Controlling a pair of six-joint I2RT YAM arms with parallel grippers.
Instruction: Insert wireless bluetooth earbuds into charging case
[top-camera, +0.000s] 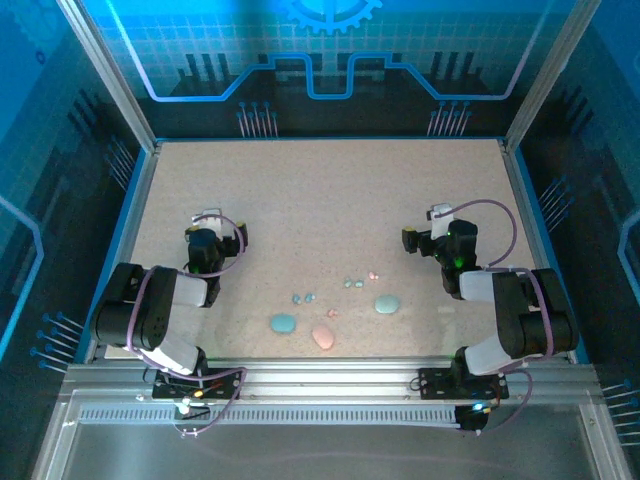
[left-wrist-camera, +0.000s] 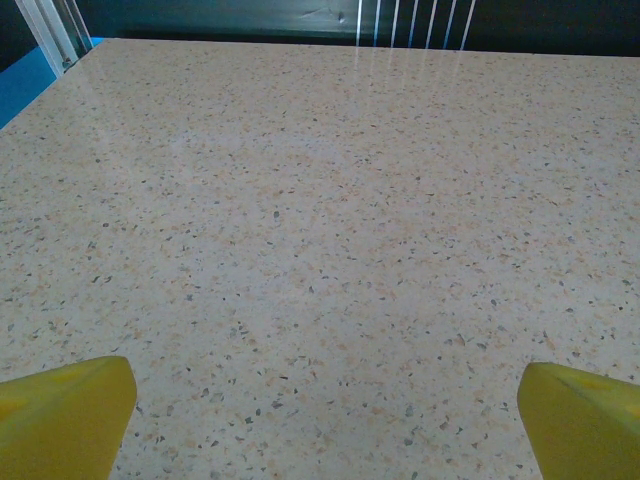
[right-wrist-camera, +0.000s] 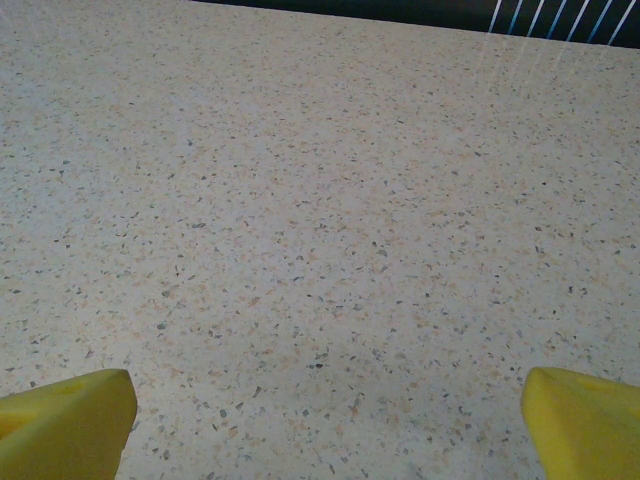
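Wrist views cut my yellow fingertips (left-wrist-camera: 70, 415) off at the lower corners, so just the tips show. The rest of both frames is bare speckled table (left-wrist-camera: 320, 200), with a dark wall along the top. My left claw (left-wrist-camera: 328, 405) is spread wide and holds nothing. My right claw (right-wrist-camera: 328, 415) is also wide apart and holds nothing. From the top view my left claw (top-camera: 210, 215) sits mid-left of the frame and my right claw (top-camera: 438, 212) mid-right. Their fingers are too small and dark there to read. The buds are tiny specks at lower centre of the top view, and I can't make out shape or which way they face. The light blue earbuds (top-camera: 302, 298) lie as a close pair. The teal-grey earbuds (top-camera: 353, 283) lie as a pair just to their right. A pink earbud (top-camera: 373, 275) is beside those, and another pink speck (top-camera: 332, 313) lies lower, apart from it. Below the buds are three oval charging cases: the blue case (top-camera: 283, 323), the pink case (top-camera: 322, 337) and the teal case (top-camera: 387, 303). I can't tell whether their lids are open or shut. All buds lie on the table outside the cases, between my two claws and lower in the frame than both. They are well apart from the left claw and somewhat nearer the right one, touching neither.
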